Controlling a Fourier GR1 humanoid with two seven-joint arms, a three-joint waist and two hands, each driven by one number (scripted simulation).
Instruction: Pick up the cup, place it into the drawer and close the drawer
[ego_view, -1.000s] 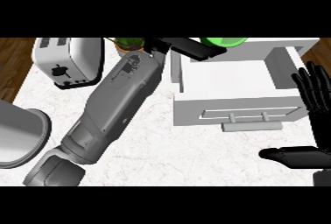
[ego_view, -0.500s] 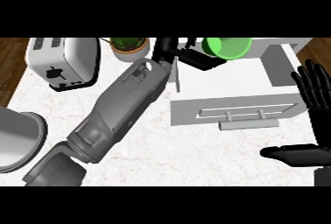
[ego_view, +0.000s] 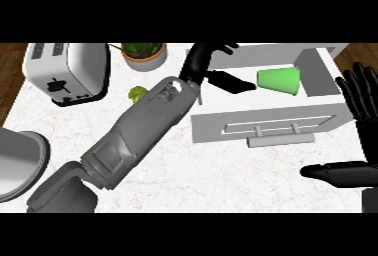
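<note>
Lying on its side inside the open drawer, the green cup sits just beside our left hand, whose fingers are spread and hold nothing. Our right hand rests open beside the drawer. We judge the left hand could get caught if we push the drawer front too soon.

No text, label, brand, number or sign can be read anywhere in the head view.
</note>
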